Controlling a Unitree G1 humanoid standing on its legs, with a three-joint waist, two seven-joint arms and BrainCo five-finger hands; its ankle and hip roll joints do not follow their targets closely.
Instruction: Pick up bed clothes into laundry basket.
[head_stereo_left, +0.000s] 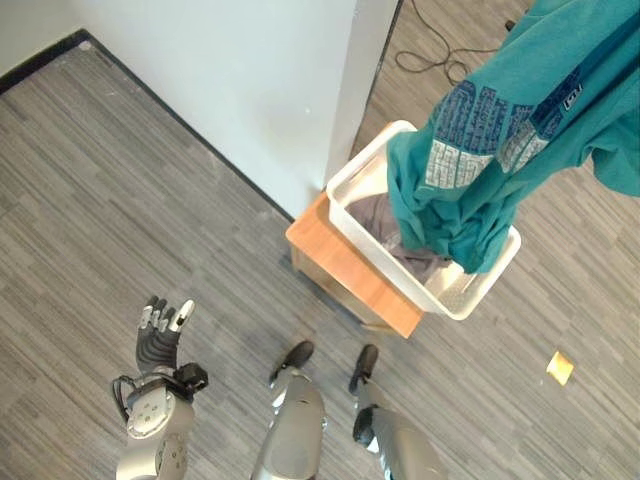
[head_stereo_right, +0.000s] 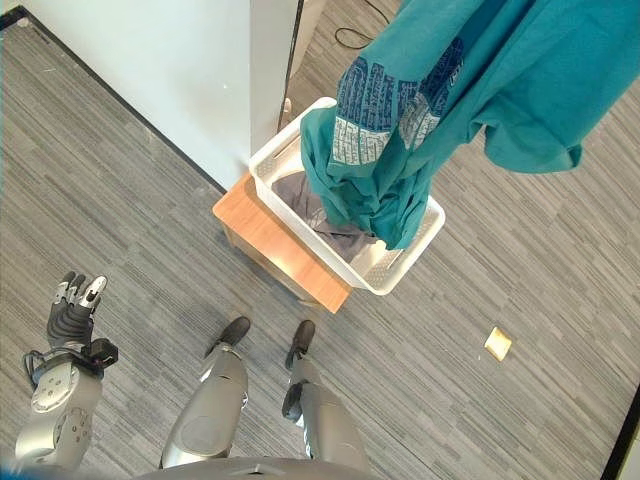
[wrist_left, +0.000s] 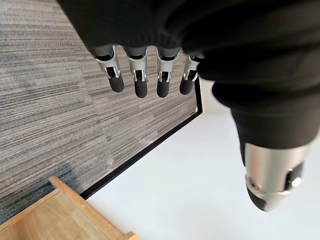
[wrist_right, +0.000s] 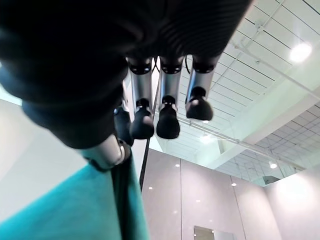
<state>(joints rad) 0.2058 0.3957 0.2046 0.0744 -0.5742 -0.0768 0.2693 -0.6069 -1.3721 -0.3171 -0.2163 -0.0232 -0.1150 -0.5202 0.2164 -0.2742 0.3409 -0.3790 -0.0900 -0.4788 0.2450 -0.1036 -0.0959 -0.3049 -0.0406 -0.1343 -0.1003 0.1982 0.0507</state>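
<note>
A large teal shirt (head_stereo_left: 500, 150) with a printed patch hangs from the upper right. Its lower folds dip into the white laundry basket (head_stereo_left: 345, 215), where grey clothes (head_stereo_left: 378, 218) lie. In the right wrist view my right hand (wrist_right: 100, 50) is raised toward the ceiling with its fingers (wrist_right: 167, 120) curled, and the teal shirt (wrist_right: 65, 210) is pinched under the thumb. My left hand (head_stereo_left: 158, 340) is low at the left, well away from the basket, with its fingers (wrist_left: 140, 75) straight and nothing in it.
The basket stands on a low wooden table (head_stereo_left: 350, 270) set against a white wall corner (head_stereo_left: 350, 90). A small yellow scrap (head_stereo_left: 560, 367) lies on the grey plank floor to the right.
</note>
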